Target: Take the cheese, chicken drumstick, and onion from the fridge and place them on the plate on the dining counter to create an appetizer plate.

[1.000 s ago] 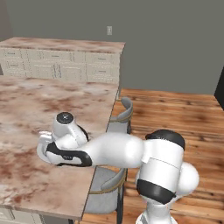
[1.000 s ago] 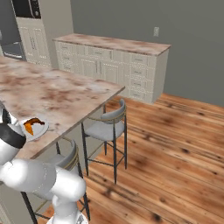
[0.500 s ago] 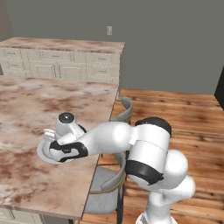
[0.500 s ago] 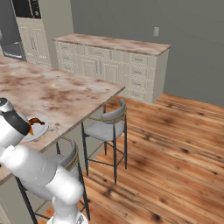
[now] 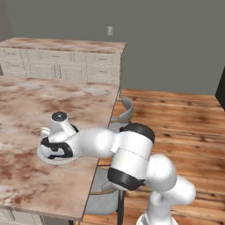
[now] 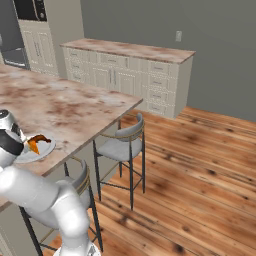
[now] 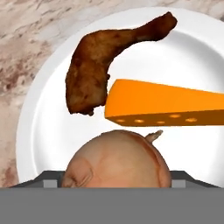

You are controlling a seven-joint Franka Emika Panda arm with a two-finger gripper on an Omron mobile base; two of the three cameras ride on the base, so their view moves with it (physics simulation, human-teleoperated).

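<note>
The plate [image 7: 39, 131] sits near the edge of the dining counter [image 5: 26, 105], the brown and cream stone surface, and all three foods are on it. In the hand view the chicken drumstick [image 7: 96, 70] lies at the top, the cheese [image 7: 166, 105] is just beside it, and the onion [image 7: 116, 159] is at the bottom, very close to the camera.

The end effector [image 5: 55, 147] hangs right over the plate with its jaws spread wide. I think it holds nothing, because the onion looks like it rests on the plate.

The onion is round and smooth, so it could roll away (best pinched across its fat middle). The cheese is firm with flat sides, easy to pinch on those. The drumstick is bumpy, probably a bit greasy, and best grabbed at the thick end. All three look light.

The hand view shows all the foods clearly. The right base view shows just a bit of orange and brown on the plate, plus the stool [image 6: 120, 145]. In the left base view the arm covers the food.
</note>
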